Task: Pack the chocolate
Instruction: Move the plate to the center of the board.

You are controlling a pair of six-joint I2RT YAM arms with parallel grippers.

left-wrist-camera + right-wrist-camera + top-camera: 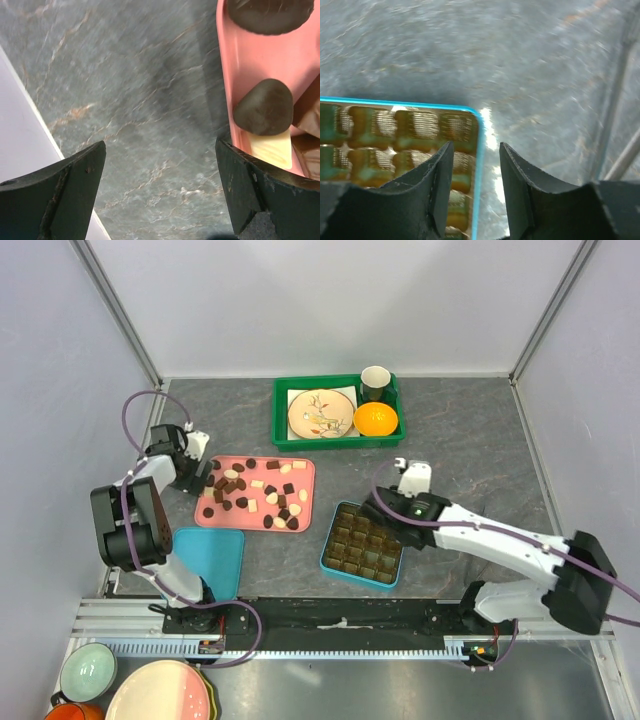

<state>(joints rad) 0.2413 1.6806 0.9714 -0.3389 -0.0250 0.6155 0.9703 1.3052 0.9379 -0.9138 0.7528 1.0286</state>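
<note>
Several small chocolate pieces [243, 487], dark, light brown and cream, lie on a pink tray [306, 502]. A blue box [327, 562] with a gold compartment insert [361, 540] stands to its right. My left gripper [192, 480] is open and empty, low over the table at the tray's left edge. In the left wrist view [160, 145] its right finger [260, 195] overlaps the tray rim [226, 75], next to a dark piece [264, 107] and a cream piece [272, 148]. My right gripper [383, 502] is open and empty at the box's far right corner. In the right wrist view [476, 146] it straddles the blue rim [479, 165].
A blue lid [210, 560] lies in front of the pink tray. A green crate [281, 415] at the back holds a plate [321, 414], a dark cup [375, 383] and an orange [376, 419] bowl. Walls enclose the table on three sides. Bowls [158, 692] sit below the near edge.
</note>
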